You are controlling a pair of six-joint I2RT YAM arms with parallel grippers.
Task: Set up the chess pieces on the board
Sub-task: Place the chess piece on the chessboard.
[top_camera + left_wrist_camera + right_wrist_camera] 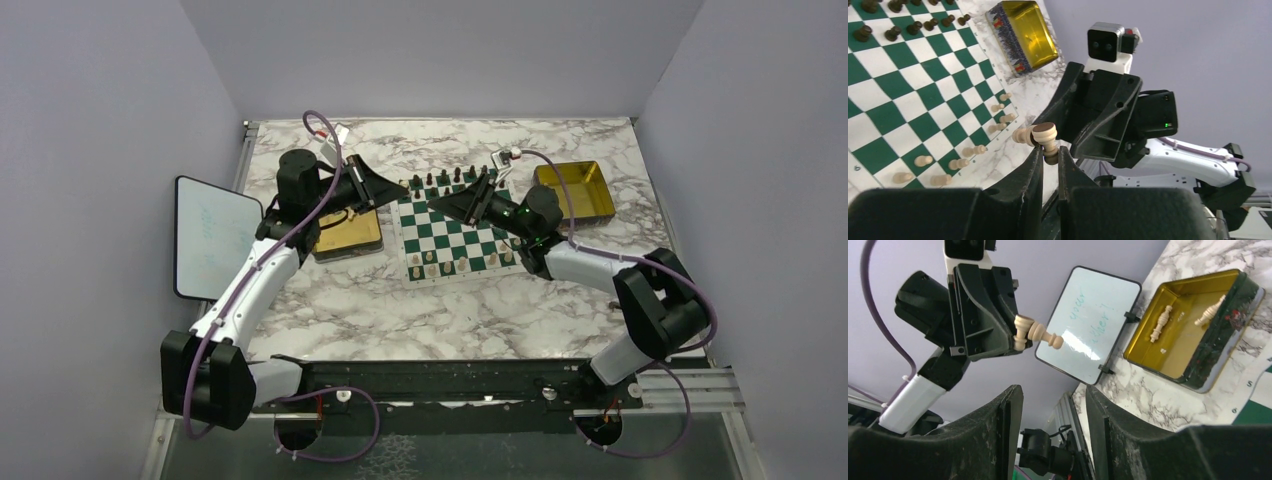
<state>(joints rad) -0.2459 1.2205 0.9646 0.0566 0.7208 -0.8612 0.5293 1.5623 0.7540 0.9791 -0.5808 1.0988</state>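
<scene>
Left gripper [1050, 150] is clamped on two chess pieces [1040, 333], partly hidden overhead but shown sideways from the right wrist, one head pointed away from the grip; right gripper [1053, 390] is held open.

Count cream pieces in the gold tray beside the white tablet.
2. Both lie on their sides in the gold tray: one piece near its middle, another piece toward its right end. The near wall may hide more.

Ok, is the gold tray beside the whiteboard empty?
Not empty: the right wrist view shows two cream chess pieces lying inside the gold tray.
</scene>
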